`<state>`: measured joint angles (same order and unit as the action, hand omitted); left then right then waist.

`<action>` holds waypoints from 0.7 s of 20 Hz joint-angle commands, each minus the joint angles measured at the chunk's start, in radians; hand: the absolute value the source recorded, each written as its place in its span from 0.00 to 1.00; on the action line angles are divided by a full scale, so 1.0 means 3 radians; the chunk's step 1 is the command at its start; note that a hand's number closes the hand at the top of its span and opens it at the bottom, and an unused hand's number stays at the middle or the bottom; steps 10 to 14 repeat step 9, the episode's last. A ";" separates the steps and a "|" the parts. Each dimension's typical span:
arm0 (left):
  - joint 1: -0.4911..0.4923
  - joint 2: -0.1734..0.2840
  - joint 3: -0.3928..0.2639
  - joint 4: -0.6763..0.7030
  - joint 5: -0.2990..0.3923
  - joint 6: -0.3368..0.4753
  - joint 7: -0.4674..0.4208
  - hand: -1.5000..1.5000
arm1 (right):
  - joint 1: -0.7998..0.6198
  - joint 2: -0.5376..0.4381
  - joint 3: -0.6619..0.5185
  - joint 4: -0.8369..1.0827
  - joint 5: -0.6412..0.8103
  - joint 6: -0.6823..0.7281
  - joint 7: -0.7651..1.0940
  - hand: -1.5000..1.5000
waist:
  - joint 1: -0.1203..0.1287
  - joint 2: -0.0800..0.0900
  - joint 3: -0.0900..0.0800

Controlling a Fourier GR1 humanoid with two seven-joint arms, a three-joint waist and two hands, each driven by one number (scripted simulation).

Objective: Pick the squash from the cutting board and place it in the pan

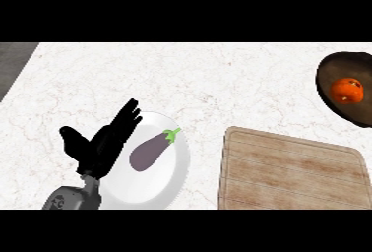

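An orange squash (348, 90) lies inside the dark pan (335, 65) at the right edge of the view. The wooden cutting board (291, 172) sits at the lower right with nothing on it. My left hand (98, 147) is at the lower left, open with straight fingers pointing up and to the right. It overlaps the left rim of a white plate. It holds nothing and is far from the board and the pan. My right hand does not show.
A white plate (156, 184) beside the left hand carries a purple eggplant (149, 151). A dark grey strip (15, 59) borders the marbled counter at the top left. Bare counter lies between the plate, the board and the pan.
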<state>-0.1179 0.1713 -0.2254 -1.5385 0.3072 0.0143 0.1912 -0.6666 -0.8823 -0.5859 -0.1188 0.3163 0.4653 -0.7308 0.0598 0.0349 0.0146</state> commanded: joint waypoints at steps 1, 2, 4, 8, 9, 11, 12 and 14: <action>0.0060 -0.0065 -0.0061 -0.0037 -0.0047 0.0059 -0.0007 0.50 | 0.0120 -0.0138 0.0013 -0.0050 -0.0006 0.0553 -0.0302 0.00 | -0.0022 -0.0020 -0.0002; 0.0092 0.0041 0.0043 0.0001 0.0021 -0.0045 -0.0056 0.50 | 0.0142 -0.0146 0.0014 -0.0068 -0.0012 0.0586 -0.0316 0.00 | -0.0016 -0.0018 -0.0005; 0.0048 0.0005 0.0019 -0.0010 0.0001 -0.0015 -0.0035 0.50 | 0.0189 -0.0125 -0.0013 -0.0077 -0.0049 0.0580 -0.0325 0.00 | -0.0027 -0.0012 0.0002; 0.0048 0.0016 0.0003 -0.0016 -0.0020 -0.0010 0.0008 0.50 | 0.0271 -0.0140 0.0050 -0.0148 -0.0020 0.0656 -0.0351 0.00 | -0.0033 -0.0021 0.0001; 0.0071 -0.0009 0.0020 0.0021 0.0008 -0.0037 -0.0069 0.50 | 0.0234 -0.0100 0.0067 -0.0179 -0.0011 0.0593 -0.0328 0.00 | -0.0006 -0.0013 -0.0002; 0.0071 -0.0009 0.0020 0.0021 0.0008 -0.0037 -0.0069 0.50 | 0.0234 -0.0100 0.0067 -0.0179 -0.0011 0.0593 -0.0328 0.00 | -0.0006 -0.0013 -0.0002; 0.0071 -0.0009 0.0020 0.0021 0.0008 -0.0037 -0.0069 0.50 | 0.0234 -0.0100 0.0067 -0.0179 -0.0011 0.0593 -0.0328 0.00 | -0.0006 -0.0013 -0.0002; 0.0071 -0.0009 0.0020 0.0021 0.0008 -0.0037 -0.0069 0.50 | 0.0234 -0.0100 0.0067 -0.0179 -0.0011 0.0593 -0.0328 0.00 | -0.0006 -0.0013 -0.0002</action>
